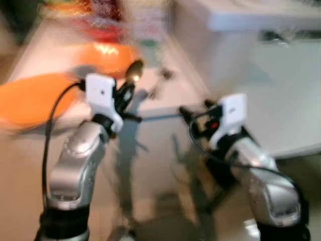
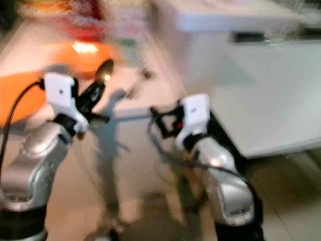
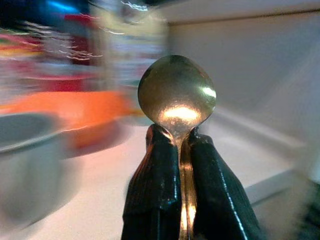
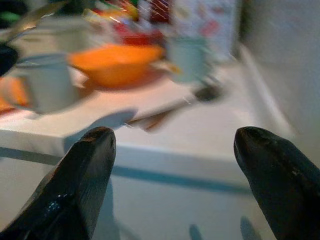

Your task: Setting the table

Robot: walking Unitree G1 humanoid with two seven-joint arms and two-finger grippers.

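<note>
The left gripper [image 3: 181,150] holds a gold spoon [image 3: 176,95] level in the air, its jaws pinching the handle just below the bowl, in front of the near edge of the white tabletop [image 4: 210,130]. The right gripper [image 4: 175,145] hovers beside it, short of the same edge, jaws spread wide with nothing between them. On the blurred tabletop stand an orange bowl [image 4: 116,65] and a pale cup [image 4: 45,85] near the edge, with another cup [image 4: 190,57] further back.
</note>
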